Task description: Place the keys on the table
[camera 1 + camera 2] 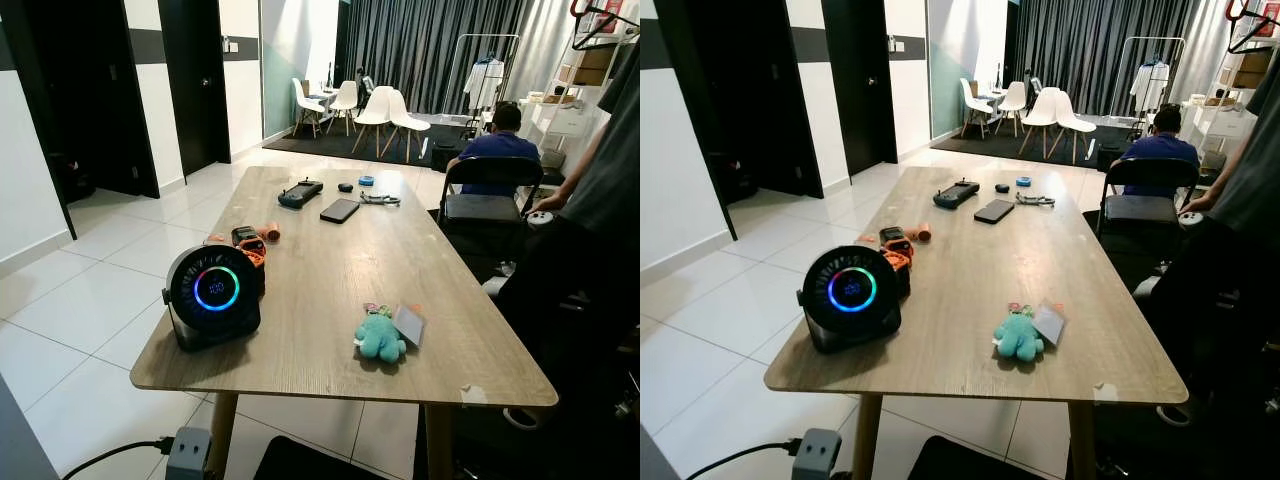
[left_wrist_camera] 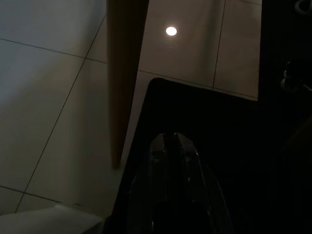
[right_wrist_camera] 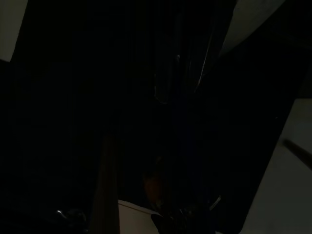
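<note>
Keys (image 1: 381, 333) (teal plush fob) near table (image 1: 330, 270) front edge — left gripper (image 2: 170, 139) fingers together below; right's unreadable.

We're in a lived-in home, open dining/living area: wood table (image 1: 330, 270) on white tile floor (image 1: 90, 300), white chairs (image 1: 385, 110) by dark curtains (image 1: 430, 40), clothes rack (image 1: 490, 60), black doors (image 1: 195, 80). Person (image 1: 500, 145) seated at the far end.
</note>
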